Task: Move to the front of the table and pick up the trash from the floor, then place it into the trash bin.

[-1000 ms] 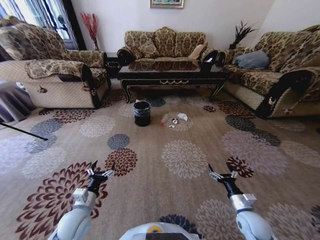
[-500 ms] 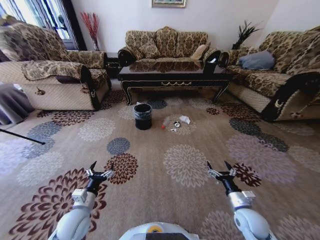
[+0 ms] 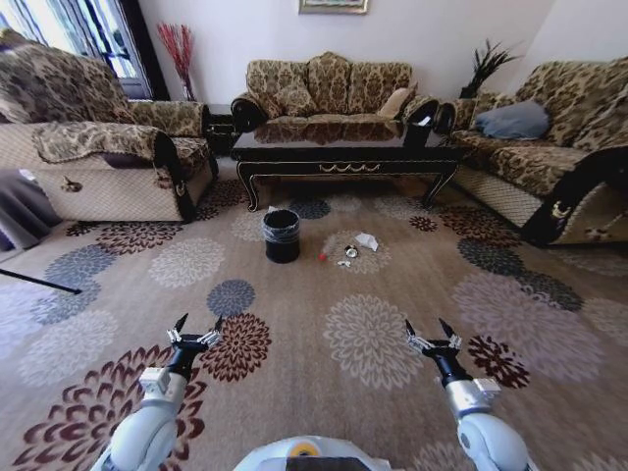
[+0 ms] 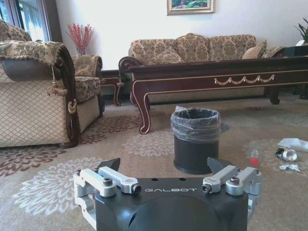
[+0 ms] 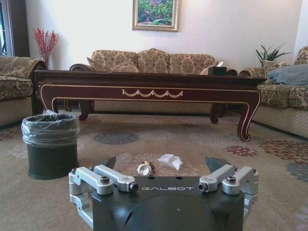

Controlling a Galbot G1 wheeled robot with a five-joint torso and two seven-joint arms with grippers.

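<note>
The dark table [image 3: 345, 155] with its gold scroll edge stands ahead, before the far sofa; it is also the long table [image 5: 144, 89] in the right wrist view. The black lined trash bin [image 3: 281, 235] stands on the patterned floor [image 3: 324, 294] in front of it. Just right of the bin lies the trash: crumpled white paper [image 3: 367, 240], a shiny metal can and a red-capped tube [image 3: 322, 256]. Both grippers are held low and near me, far from the trash: my left gripper [image 3: 195, 329] and my right gripper [image 3: 430, 332] are open and hold nothing.
Patterned sofas flank the carpet: one at the left [image 3: 98, 157], one at the right [image 3: 549, 147], one behind the table [image 3: 329, 93]. A small black tissue box [image 5: 220, 70] sits on the table. A dark thin leg [image 3: 39, 282] crosses the floor at far left.
The whole head view has shifted: table, bin and trash sit lower and larger, so the camera has come closer. Both grippers stay open in the same pose.
</note>
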